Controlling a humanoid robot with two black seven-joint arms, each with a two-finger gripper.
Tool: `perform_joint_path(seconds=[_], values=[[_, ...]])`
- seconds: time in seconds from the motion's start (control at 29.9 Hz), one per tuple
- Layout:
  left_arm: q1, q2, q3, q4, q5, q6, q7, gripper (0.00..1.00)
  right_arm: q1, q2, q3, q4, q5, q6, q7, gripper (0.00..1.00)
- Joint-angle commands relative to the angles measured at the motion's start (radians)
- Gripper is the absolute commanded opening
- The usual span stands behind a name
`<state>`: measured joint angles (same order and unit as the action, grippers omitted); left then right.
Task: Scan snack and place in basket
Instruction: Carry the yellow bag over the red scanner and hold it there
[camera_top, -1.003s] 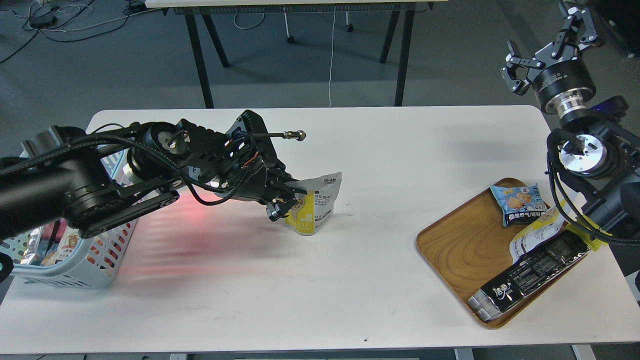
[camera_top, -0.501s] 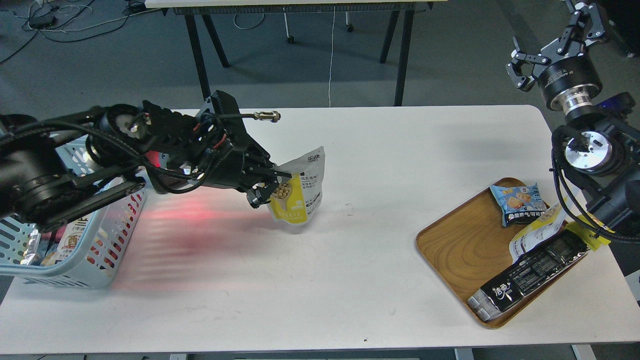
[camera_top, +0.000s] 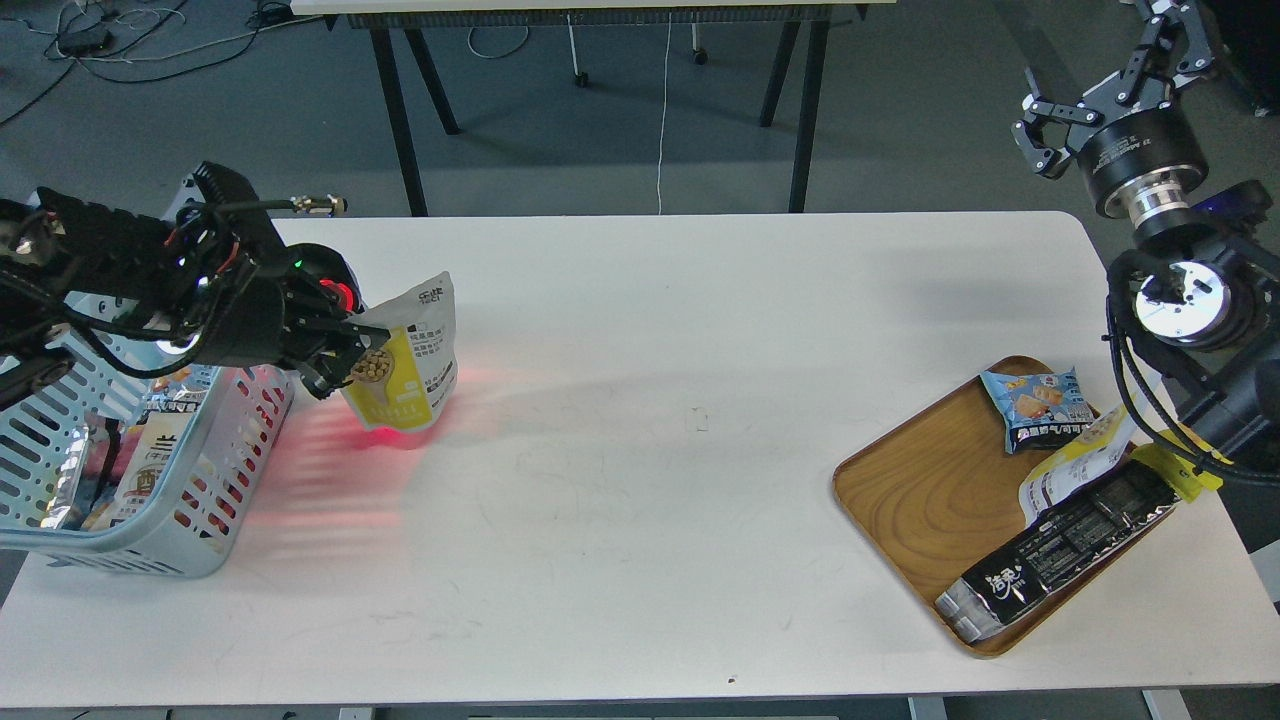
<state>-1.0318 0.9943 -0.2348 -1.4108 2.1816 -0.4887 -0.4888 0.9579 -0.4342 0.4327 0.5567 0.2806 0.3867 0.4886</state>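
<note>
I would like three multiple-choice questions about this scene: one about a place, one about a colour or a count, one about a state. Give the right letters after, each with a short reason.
1. Where is the snack?
A. on the wooden tray
B. held above the table, just right of the basket
C. lying inside the basket

2. What colour is the basket?
A. light blue
B. green
C. black

3. What is the state of the right hand?
A. shut on the blue packet
B. open and holding nothing
C. pressing on the tray

Answers:
1. B: the left hand grips the pouch by its edge, beside the basket rim and not yet over it.
2. A: its slotted walls are pale blue.
3. B: its fingers are spread, raised beyond the table's far right corner, far from the wooden tray.
</note>
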Motion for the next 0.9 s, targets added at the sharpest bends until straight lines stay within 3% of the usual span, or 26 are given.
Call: perform_joint_path(seconds=[0.0,0.87], values=[[0.018,0.02,0.0,0.0,0.0,0.0,0.0,0.0,0.015,0.003,0.0,0.0,0.0,0.0,0.0,0.99],[0.015,0.01,-0.053,-0.007,0.0,0.013,0.0,0.0,0.016,0.006,0.001,0.003,0.0,-0.002,0.0,0.99]])
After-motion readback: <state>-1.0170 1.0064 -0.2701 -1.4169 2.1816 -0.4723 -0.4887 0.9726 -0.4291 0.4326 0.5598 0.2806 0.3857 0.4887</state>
